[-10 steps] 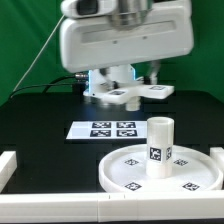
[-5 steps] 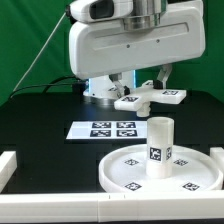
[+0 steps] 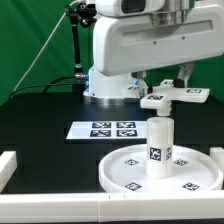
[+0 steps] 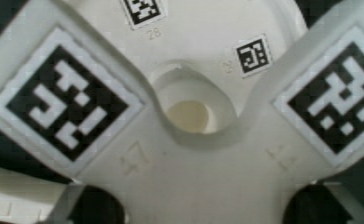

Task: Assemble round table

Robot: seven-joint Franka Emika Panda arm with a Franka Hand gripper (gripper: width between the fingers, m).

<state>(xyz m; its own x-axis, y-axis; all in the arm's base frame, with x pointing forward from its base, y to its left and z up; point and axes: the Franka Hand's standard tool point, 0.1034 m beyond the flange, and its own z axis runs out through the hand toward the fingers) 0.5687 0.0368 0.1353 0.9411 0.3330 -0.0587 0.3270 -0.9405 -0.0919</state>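
The large round disc (image 3: pixel 116 171) lies at the front, toward the exterior view's right. The short thick cylinder (image 3: pixel 160 148) stands upright on its hub. My gripper (image 3: pixel 165 86) is shut on the four-lobed cross piece (image 3: pixel 171 97) and holds it level in the air, just above and slightly behind the cylinder top, not touching it. In the wrist view the cross piece (image 4: pixel 191 112) fills the frame, with two tagged lobes showing and the cylinder's open top between them. My gripper (image 4: pixel 200 208) clamps the cross piece's middle, and dark fingers (image 4: pixel 94 205) show at either side of it.
The marker board (image 3: pixel 101 130) lies flat on the black table behind the disc. White rails (image 3: pixel 8 166) edge the table at the exterior view's left and along the front. The arm's white base (image 3: pixel 105 88) stands at the back, before a green backdrop.
The arm has carried the cross piece steadily toward the exterior view's right, from behind the marker board to above the cylinder. The disc and cylinder have not moved.
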